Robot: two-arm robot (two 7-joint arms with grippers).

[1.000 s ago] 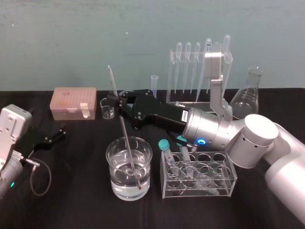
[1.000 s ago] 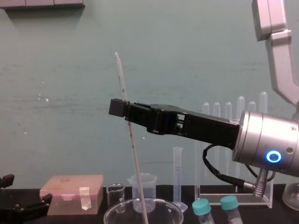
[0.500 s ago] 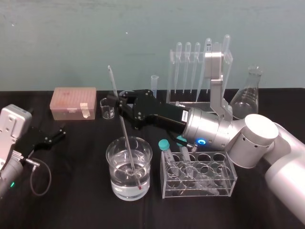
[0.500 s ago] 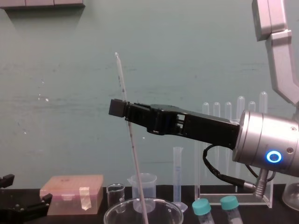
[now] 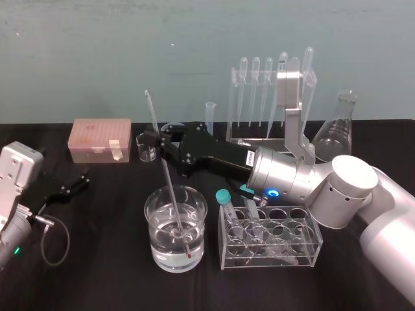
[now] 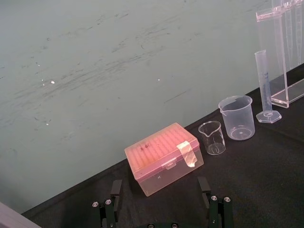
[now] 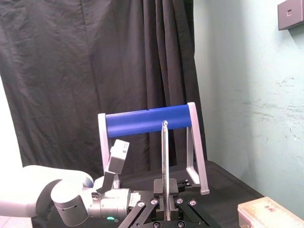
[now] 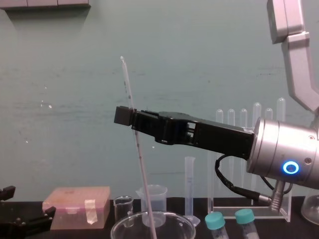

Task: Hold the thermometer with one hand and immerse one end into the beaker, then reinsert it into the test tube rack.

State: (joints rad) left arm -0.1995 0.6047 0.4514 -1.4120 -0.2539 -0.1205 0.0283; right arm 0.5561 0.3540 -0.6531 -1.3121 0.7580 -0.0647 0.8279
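Right gripper pinching 1 thermometer in 1 beaker, left gripper idle

rack beside beaker, capped tubes upright

A pale green wall, scuffed and with small white specks, runs along one side of the right jaws. The surface below them is black. Far ahead of them a black curtain hangs in folds.
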